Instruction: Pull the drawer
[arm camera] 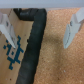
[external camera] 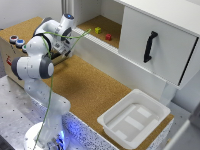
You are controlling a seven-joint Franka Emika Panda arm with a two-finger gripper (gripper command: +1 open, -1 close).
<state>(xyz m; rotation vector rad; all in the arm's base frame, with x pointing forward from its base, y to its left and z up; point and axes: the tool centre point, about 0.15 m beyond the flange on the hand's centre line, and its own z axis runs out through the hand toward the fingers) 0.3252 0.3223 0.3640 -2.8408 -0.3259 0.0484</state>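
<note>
The white door (external camera: 155,42) is located at the upper part of the exterior view's right, set in a white cabinet body. Its front panel is fitted with a vertical black handle (external camera: 149,46). The handle is untouched; the arm is positioned well apart from it, toward the exterior view's left.

The Franka arm (external camera: 37,65) is mounted at the lower part of the exterior view's left, and its wrist is folded back above the cork-covered table (external camera: 85,85). The claw (external camera: 59,47) is held low over the cork surface, near a box carrying round buttons (external camera: 16,41) at the far edge of the exterior view's left. A green cable (external camera: 50,95) is draped along the arm.

In the wrist view, the claw (arm camera: 41,29) is seen wide apart, with nothing gripped; one pale finger (arm camera: 8,31) and the other finger (arm camera: 73,30) are visible on opposite sides of the frame. Between them, the drawer's black handle is seen above the cork, beside a blue-patterned marker (arm camera: 13,50).

An open white shelf is seen beside the white door, and on its cork floor a yellow cube (external camera: 98,30) and a red cube (external camera: 108,37) are placed near each other. A white plastic bin (external camera: 134,118) is set on the table at the lower part of the exterior view's right, below the white door
</note>
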